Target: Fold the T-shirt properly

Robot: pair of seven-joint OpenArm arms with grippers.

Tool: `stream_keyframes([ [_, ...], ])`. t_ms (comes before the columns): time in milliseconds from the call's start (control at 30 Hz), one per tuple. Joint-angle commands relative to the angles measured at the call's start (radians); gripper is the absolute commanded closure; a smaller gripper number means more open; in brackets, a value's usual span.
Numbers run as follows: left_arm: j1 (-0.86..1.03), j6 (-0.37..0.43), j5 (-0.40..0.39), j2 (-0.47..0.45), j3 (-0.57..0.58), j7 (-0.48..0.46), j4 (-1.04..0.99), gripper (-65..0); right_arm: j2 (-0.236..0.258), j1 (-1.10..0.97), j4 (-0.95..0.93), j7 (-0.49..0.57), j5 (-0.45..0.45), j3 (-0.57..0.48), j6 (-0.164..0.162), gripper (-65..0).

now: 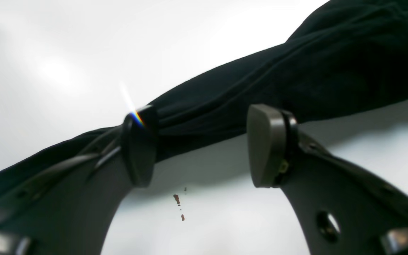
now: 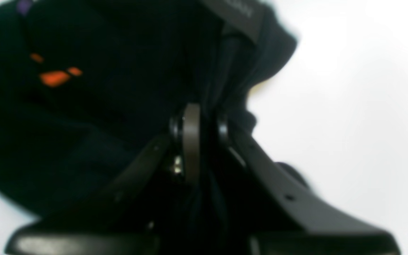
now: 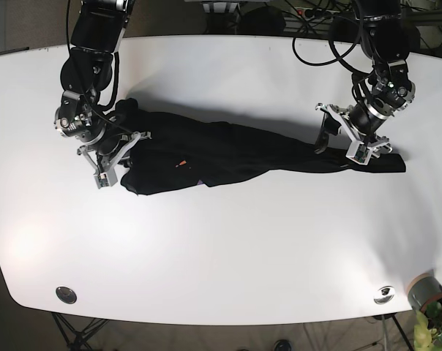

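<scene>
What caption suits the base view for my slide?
Two arms over a white table: right gripper pinches the bunched black T-shirt, left gripper open.

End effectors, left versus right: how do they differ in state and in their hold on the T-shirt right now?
The left end effector stands open, pads apart over the table, while the right end effector is shut on cloth. The left straddles the stretched, rope-like end of the T-shirt without gripping; the right pinches the bunched, wider end. The right sits low, the left higher, at opposite ends of the garment.
</scene>
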Motion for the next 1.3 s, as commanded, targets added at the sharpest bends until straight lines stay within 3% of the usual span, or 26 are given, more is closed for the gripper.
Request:
stream_keyframes([
  [0, -0.011, 0.001, -0.018, -0.012, -0.004, -0.026, 0.016, -37.2, 0.008, 0.032, 0.098, 0.012, 0.022, 0.002, 0.004, -2.1],
  [200, -0.011, 0.001, -0.018, -0.012, -0.004, -0.028, 0.019, -37.2, 0.016, 0.134, 0.224, -0.052, 0.020, 0.001, 0.004, -2.1],
  [333, -0.011, 0.001, -0.018, -0.012, -0.004, -0.026, 0.023, -37.2, 0.054, 0.250, 0.259, -0.063, 0.020, -0.008, 0.007, -2.1],
  [467, -0.011, 0.001, -0.018, -0.014, -0.004, -0.026, 0.024, -37.2, 0.100, 0.384, 0.259, -0.070, 0.020, -0.077, 0.004, -2.1],
  [733, -0.011, 0.001, -0.018, -0.012, -0.070, -0.026, 0.026, -37.2, 0.139, 0.643, 0.256, -0.097, 0.020, -0.186, 0.003, -2.1],
  [1267, -0.009, 0.001, -0.020, -0.011, -0.130, -0.025, 0.067, -37.2, 0.136, 1.191, 0.001, -0.104, 0.019, -0.363, 0.003, -2.1],
])
